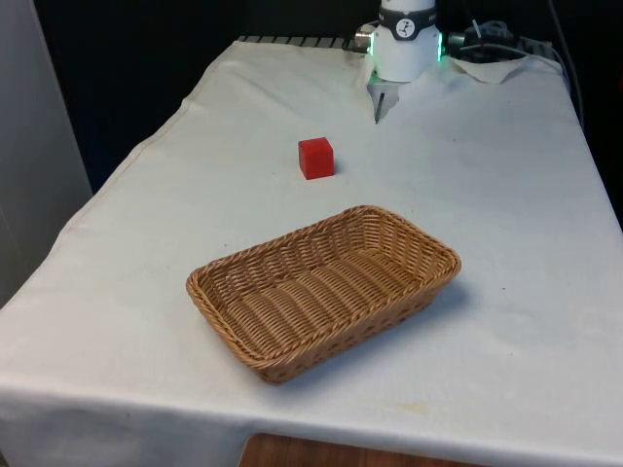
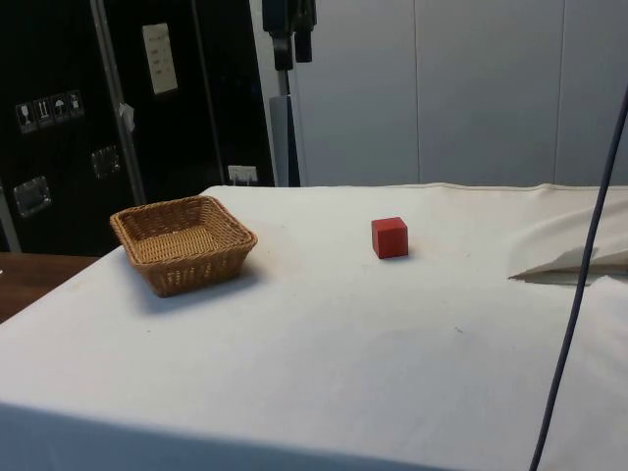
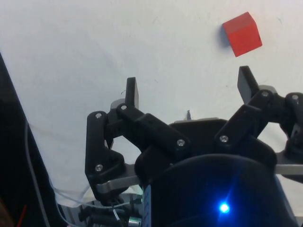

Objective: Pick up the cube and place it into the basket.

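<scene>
A red cube rests on the white cloth, a little beyond the wicker basket and apart from it. In the side view the cube sits to the right of the basket, which holds nothing. My gripper hangs high above the table, well clear of both. In the wrist view the gripper is open, its two black fingers spread wide over bare cloth. The cube lies beyond the fingertips, off to one side and not between them.
The cloth is rucked into a fold near the robot's base, seen in the side view as a raised crease. A dark cable hangs in front of the side camera. A white panel stands at the front view's left.
</scene>
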You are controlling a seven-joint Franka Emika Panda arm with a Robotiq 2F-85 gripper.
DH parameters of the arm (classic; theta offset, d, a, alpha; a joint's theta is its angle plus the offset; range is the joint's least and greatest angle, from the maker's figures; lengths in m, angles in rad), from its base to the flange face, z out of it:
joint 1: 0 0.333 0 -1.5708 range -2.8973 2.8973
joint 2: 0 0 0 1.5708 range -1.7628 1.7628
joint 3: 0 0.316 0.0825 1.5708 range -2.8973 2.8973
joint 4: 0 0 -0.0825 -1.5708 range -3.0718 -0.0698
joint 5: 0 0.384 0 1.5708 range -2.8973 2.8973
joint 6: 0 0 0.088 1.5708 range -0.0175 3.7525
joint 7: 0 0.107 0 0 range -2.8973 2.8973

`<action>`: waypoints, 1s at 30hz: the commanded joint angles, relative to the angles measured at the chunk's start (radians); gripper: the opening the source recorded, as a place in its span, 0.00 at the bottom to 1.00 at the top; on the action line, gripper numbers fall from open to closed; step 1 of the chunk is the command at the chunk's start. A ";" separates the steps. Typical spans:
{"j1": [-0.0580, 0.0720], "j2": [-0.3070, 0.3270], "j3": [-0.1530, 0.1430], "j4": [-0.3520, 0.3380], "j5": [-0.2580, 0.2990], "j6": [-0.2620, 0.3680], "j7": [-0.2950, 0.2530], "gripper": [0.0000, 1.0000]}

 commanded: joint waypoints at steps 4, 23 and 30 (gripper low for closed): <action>0.000 0.000 -0.001 -0.003 0.000 0.004 -0.002 1.00; 0.001 0.005 -0.001 -0.023 0.001 0.010 -0.139 1.00; 0.001 0.002 -0.001 -0.036 0.000 0.009 -0.190 1.00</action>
